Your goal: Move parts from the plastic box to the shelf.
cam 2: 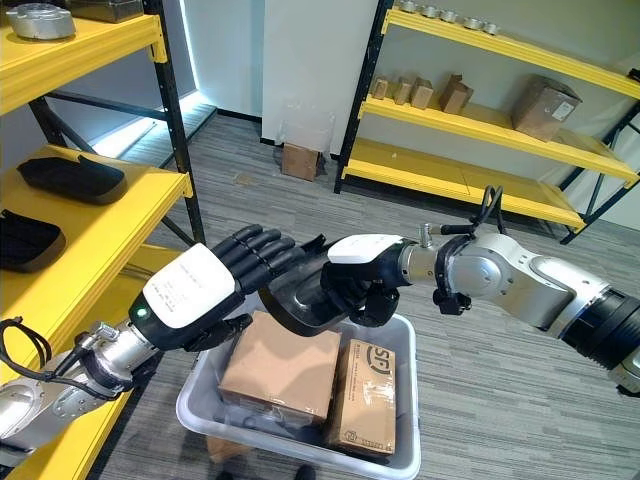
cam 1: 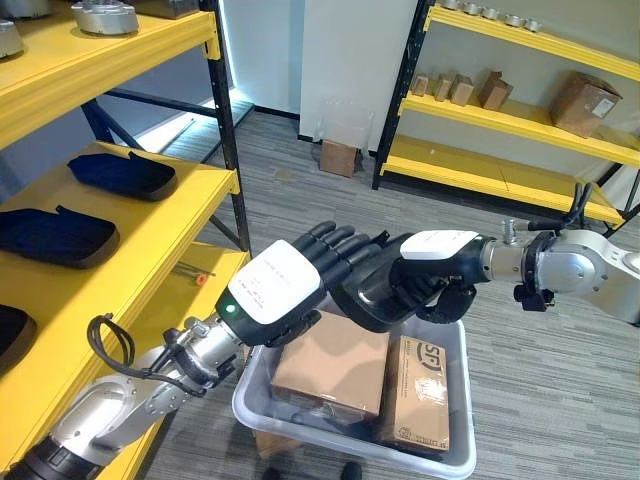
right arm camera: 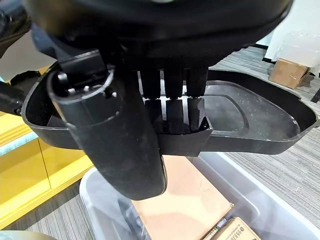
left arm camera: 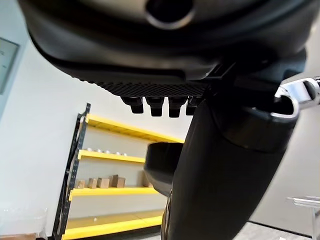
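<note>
From the left eye, the right hand (cam 1: 432,272) holds a black tray-shaped part (cam 1: 372,292) above the grey box (cam 1: 455,455), its fingers curled over the part's rim; the left hand (cam 1: 290,285) lies against the part's near end with fingers stretched straight. In the box lie two cardboard cartons (cam 1: 332,368), side by side. On the yellow shelf (cam 1: 150,235) to the left rest dark parts (cam 1: 122,174) of the same kind. From the right eye, the same scene: the part (cam 2: 295,295) hangs between both hands over the box's far edge, and a second yellow rack (cam 2: 470,120) stands across the room with small cartons on it. In the left wrist view, the left hand's fingers (left arm camera: 155,104) stand out straight, not closed on anything. In the right wrist view, the right hand's fingers (right arm camera: 172,107) hook over the part's wall (right arm camera: 240,135), thumb underneath, with the box and a carton below.
</note>
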